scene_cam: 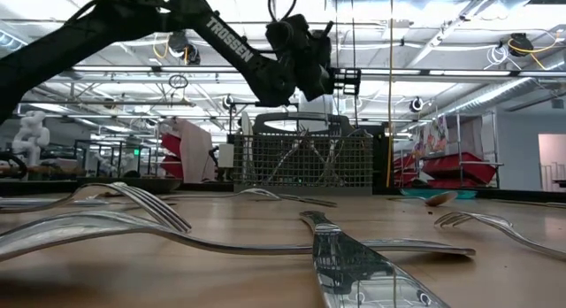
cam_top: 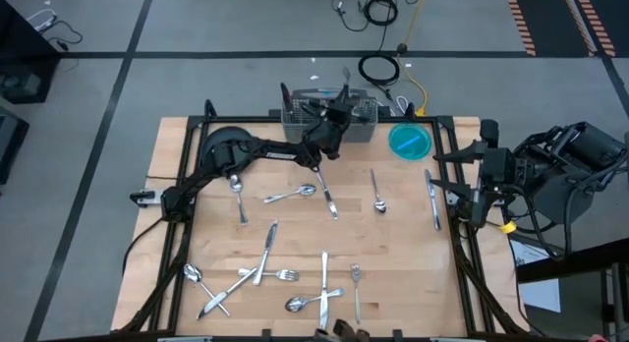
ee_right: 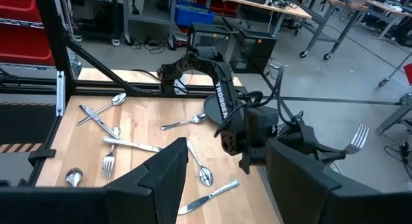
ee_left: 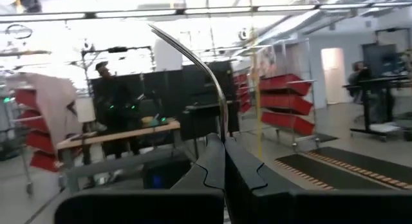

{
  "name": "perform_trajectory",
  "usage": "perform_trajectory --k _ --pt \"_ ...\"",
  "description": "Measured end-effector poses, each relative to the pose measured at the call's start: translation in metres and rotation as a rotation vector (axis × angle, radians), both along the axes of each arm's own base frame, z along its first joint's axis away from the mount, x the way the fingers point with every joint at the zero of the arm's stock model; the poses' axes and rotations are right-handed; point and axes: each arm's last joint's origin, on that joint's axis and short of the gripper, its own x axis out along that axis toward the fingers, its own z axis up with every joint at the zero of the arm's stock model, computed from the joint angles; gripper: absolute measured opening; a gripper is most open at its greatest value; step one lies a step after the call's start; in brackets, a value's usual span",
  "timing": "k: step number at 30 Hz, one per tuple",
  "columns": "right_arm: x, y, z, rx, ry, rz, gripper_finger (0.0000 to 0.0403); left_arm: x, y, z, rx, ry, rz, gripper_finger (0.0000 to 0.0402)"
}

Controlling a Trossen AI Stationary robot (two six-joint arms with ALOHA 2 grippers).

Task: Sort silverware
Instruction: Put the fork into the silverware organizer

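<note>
An industrial lab or workshop hall: a grey concrete floor (cam_top: 197, 28) marked with dark lines, cables (cam_top: 378, 8) trailing across it, red storage bins (ee_left: 283, 108) on racks, long ceiling strip lights (scene_cam: 424, 34), workbenches (ee_left: 116, 134) in the background, and a person (ee_left: 106, 89) standing among them.

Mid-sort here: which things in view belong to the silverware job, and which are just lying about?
Part of the job:
- the loose silverware spread over the table
- the fork held in the left gripper above the mesh caddy
- the mesh caddy itself, which already holds some pieces

Just lying about:
- the blue plate beside the caddy
- the right gripper, waiting open at the table's right edge
</note>
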Motion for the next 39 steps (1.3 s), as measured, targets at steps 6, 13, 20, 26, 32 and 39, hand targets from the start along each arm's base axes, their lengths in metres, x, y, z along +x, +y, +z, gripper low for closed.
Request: perform_trajectory --k 6,13,20,26,32,39 --pt "0.000 0.001 0.000 0.012 0.012 0.019 0.0196 -0.006 0.013 0.001 0.019 -0.018 0.035 0.0000" --pt "0.000 0.001 0.000 -0.017 0.020 0.031 0.0196 -0.001 0.013 -0.015 0.008 0.026 0.002 0.0000" --pt "0.000 0.001 0.000 -0.021 0.023 0.036 0.0196 0.007 0.007 -0.039 -0.028 0.095 -0.003 0.0000" --pt "0.000 0.001 -0.001 -0.012 0.034 0.052 0.0196 0.012 0.006 -0.051 -0.116 0.105 -0.022 0.0000" --pt "0.000 0.002 -0.001 -0.013 0.043 0.068 0.0196 0.012 0.006 -0.052 -0.126 0.108 -0.006 0.0000" --pt "0.000 0.002 -0.001 -0.010 0.048 0.076 0.0196 0.013 0.003 -0.053 -0.132 0.124 -0.006 0.0030"
